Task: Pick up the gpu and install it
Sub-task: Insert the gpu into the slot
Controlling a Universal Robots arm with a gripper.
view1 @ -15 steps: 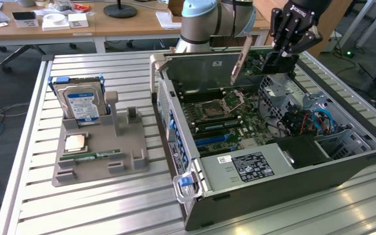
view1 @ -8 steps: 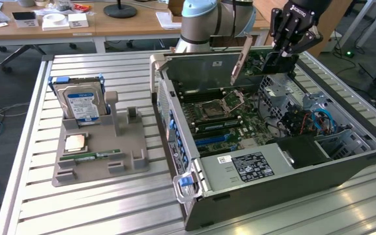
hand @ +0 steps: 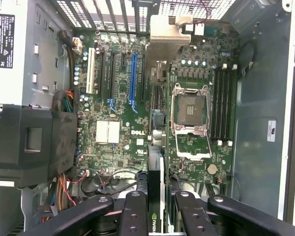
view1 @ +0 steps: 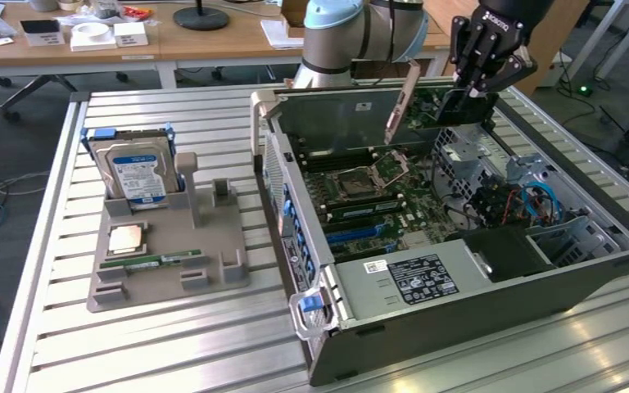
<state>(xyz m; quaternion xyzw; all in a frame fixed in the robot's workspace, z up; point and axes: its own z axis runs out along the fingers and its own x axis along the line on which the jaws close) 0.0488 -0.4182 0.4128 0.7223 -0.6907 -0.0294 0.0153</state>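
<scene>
Lying on a slatted metal bench (view1: 42, 327), with desks (view1: 216, 41) behind at 12 o'clock, was an open computer case (view1: 457, 319). The fingers (view1: 473, 61) were clamped on the gpu (view1: 405, 102), upright above the motherboard (view1: 375, 201) at the case's 1 o'clock, apart from its side walls.

- The table (view1: 183, 344) is a metal bench topped with pale ribbed slats and framed by a plain rail at the edge. The slats catch the light most at the exterior view's lower right.
- A grey moulded stand (view1: 167, 282) sits flat on the slats toward the exterior view's left. Its base plate has upright posts and low slots.
- An open computer case (view1: 457, 319) lies on its side on the slats toward the exterior view's right, open face up. It is near the stand, with a strip of bare slats between them.
</scene>
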